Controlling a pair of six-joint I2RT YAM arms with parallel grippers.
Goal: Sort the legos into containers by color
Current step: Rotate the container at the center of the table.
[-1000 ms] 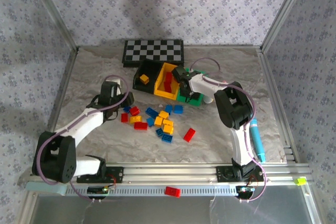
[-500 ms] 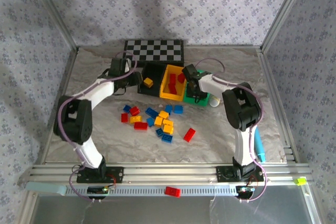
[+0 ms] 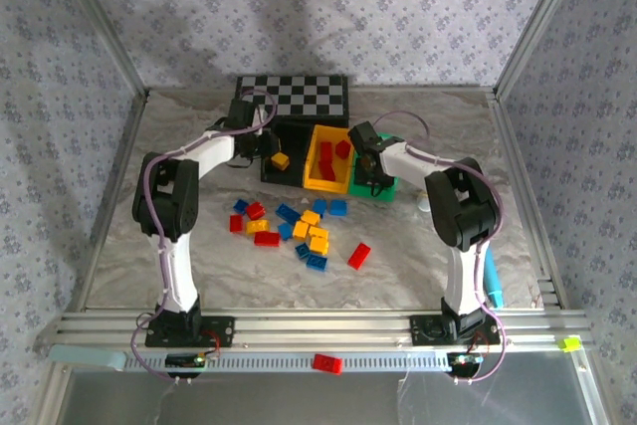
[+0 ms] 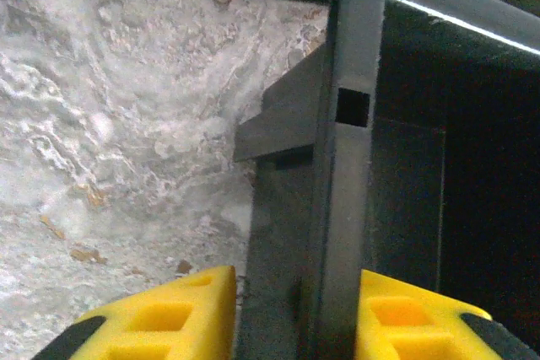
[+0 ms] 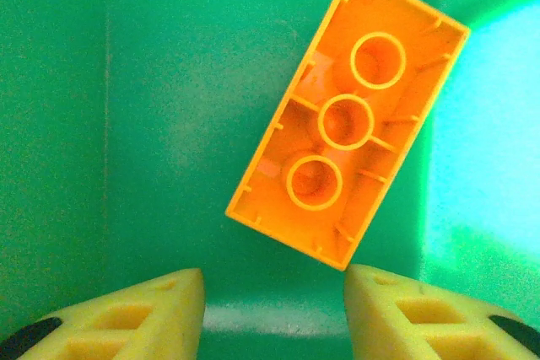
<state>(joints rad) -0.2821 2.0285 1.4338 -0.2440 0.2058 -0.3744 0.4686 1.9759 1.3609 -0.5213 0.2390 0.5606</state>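
Your left gripper (image 4: 291,326) stands with jaws spread astride one wall of the black bin (image 4: 346,208), carrying nothing, with bare table (image 4: 118,149) on its outer side. Your right gripper (image 5: 274,309) sits low inside the green bin (image 5: 169,82), jaws also apart and empty, green walls close around. The black bin holds one yellow lego (image 3: 281,160), the yellow bin (image 3: 317,184) holds red legos (image 3: 342,149), and in the green bin an orange brick (image 5: 350,170) lies studs down just beyond the fingertips, apart from them; the other legos (image 3: 317,236) lie loose before the bins, and the black bin's inside is too dark to read at the wrist.
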